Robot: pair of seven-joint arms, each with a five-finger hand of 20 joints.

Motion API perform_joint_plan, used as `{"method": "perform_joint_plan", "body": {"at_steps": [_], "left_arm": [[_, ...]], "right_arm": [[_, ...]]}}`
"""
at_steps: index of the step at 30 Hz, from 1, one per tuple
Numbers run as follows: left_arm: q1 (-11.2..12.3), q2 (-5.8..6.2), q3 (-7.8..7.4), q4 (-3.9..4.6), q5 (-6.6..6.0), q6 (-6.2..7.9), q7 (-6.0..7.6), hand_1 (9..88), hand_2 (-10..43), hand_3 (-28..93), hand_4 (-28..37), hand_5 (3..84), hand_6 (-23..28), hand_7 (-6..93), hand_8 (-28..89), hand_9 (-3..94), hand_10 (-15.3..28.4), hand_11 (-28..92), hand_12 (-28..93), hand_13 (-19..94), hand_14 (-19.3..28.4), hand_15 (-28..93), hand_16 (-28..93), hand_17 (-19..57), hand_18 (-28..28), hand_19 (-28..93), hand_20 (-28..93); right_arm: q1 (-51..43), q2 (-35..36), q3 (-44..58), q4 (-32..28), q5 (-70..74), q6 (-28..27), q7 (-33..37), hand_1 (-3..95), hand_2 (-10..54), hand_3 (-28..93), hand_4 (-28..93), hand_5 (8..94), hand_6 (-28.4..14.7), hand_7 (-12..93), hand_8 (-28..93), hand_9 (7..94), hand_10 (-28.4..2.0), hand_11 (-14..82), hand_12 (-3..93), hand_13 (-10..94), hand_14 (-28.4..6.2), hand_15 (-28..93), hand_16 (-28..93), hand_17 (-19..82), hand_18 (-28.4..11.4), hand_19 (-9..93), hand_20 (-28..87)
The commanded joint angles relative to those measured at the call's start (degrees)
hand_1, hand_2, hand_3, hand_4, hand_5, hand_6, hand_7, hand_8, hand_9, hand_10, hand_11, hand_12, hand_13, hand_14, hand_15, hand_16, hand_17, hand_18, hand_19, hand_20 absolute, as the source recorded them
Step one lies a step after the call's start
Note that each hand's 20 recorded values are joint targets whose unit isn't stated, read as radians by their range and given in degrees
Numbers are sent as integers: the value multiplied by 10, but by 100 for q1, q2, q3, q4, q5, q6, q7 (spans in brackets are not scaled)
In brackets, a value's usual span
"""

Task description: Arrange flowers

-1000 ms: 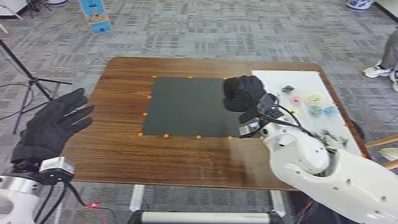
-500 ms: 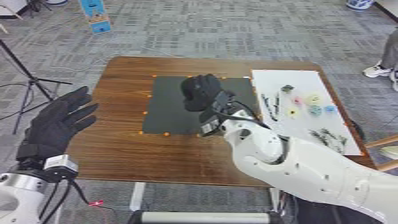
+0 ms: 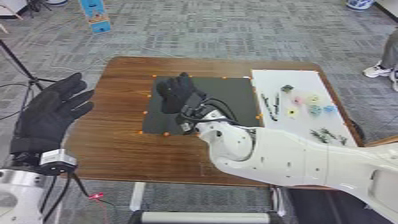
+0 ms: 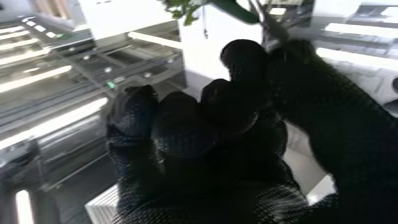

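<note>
The robot's right hand (image 3: 176,95), in a black fabric glove, was over the left part of a dark square mat (image 3: 233,92) with small orange marks along its edges, on a brown wooden table (image 3: 111,122). In the right wrist view, the right hand (image 4: 204,155) was nearly closed: its fingers were curled, and the tips of the thumb (image 4: 311,82) and the nearest finger (image 4: 245,57) came together on the stalk of a green sprig (image 4: 234,11). The stalk stood out beyond those two tips, and a cluster of small leaves (image 4: 182,9) lay past them, clear of the glove. The exact spot where the tips gripped was too dark to tell. The left hand (image 3: 49,112), also gloved, was beside the table's left edge with its fingers extended and slightly apart, holding nothing. On the right side of the table was a white board (image 3: 275,80) with more pieces lying on it: a dark green bloom (image 3: 287,88), pink (image 3: 298,100), pale yellow (image 3: 313,99), bright yellow (image 3: 291,113), pale green (image 3: 314,109) and blue (image 3: 330,108) flowers, slender dark stems (image 3: 266,106) on their left, and leafy green sprigs (image 3: 327,135) nearer the robot.
</note>
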State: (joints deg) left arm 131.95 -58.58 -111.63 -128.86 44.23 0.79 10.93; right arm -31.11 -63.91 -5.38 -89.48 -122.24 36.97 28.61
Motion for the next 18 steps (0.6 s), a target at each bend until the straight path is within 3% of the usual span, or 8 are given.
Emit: {"method": "perform_joint_plan", "body": {"at_steps": [1,6,10,18], "left_arm": [[-786,261,393,391,-38,-206,-443,234,-49,721,-283,288,32,225,-117,257,108,246,140,231,128,276,5,-107,219,422,81],[-1122,419,473,499,-60,-512,-516,226,-68,710,-283,272,26,217,-116,240,107,227,136,216,128,238,-1,-109,231,411,70],[-1328,563,566,577,-112,-502,-538,218,-77,702,-283,268,27,211,-113,232,104,216,137,208,130,213,6,-112,237,410,63],[-1538,708,620,642,-133,-523,-527,213,-75,698,-283,267,28,206,-108,228,104,209,142,205,131,199,17,-113,233,410,58]], "right_arm": [[-796,-562,754,1060,-259,-288,-684,404,-95,847,-86,644,3,587,297,729,-99,591,700,657,-108,826,464,323,-212,835,510],[-837,-730,761,1425,-210,-319,-619,404,-95,848,-89,644,3,588,291,729,-99,589,701,657,-108,825,462,322,-213,834,511],[-883,-813,789,1537,-277,-491,-541,406,-95,847,-91,644,4,588,291,728,-99,589,699,657,-108,825,461,322,-213,833,511],[-965,-901,743,1575,-290,-557,-607,409,-95,845,-98,642,4,588,289,729,-98,589,698,658,-108,825,459,322,-212,832,510]]}}
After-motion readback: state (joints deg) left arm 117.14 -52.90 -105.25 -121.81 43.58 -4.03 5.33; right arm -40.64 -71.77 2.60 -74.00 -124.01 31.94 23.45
